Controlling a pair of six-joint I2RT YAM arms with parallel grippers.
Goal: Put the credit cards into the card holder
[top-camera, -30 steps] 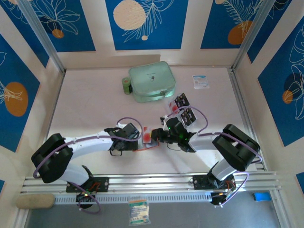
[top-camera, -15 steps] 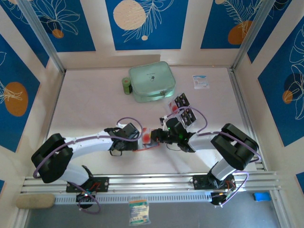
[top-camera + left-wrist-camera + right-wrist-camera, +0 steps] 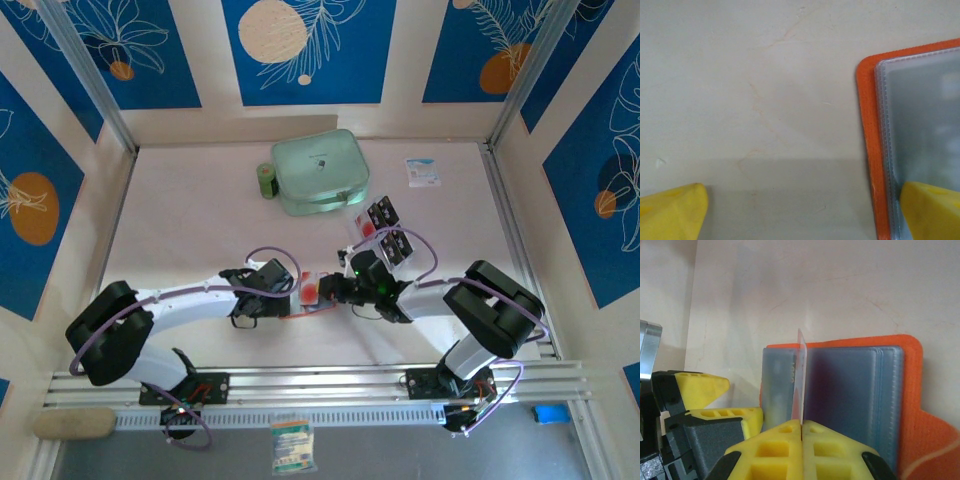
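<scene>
Left gripper (image 3: 802, 192): open, its yellow fingers spread wide. One fingertip (image 3: 930, 207) rests on the wallet's clear pocket; the other lies on the bare table (image 3: 765, 75) beside the wallet.
Right gripper (image 3: 802, 427): closed on a card (image 3: 801, 375), which is pinched between the two yellow pads and seen edge-on.
Held card: upright, with its far edge at the open wallet's pocket, near the fold. Whether the edge has entered the pocket cannot be told.
Wallet (image 3: 912, 370): orange, lying open and flat on the table with its greyish clear pockets facing up. It sits at the near middle of the table, between the two grippers.
Gripper spacing: one of the left gripper's fingers sits just beside the held card, on the wallet's left half; the other is outside the wallet.
Other cards (image 3: 385, 232): black with white and red markings, standing in a group behind the right arm's wrist and well apart from the wallet.
Green case (image 3: 320, 172): at the far middle of the table, closed.
Green roll (image 3: 266, 180): just beside the case's left edge.
White-and-blue packet (image 3: 422, 172): far right of the table, flat.
</scene>
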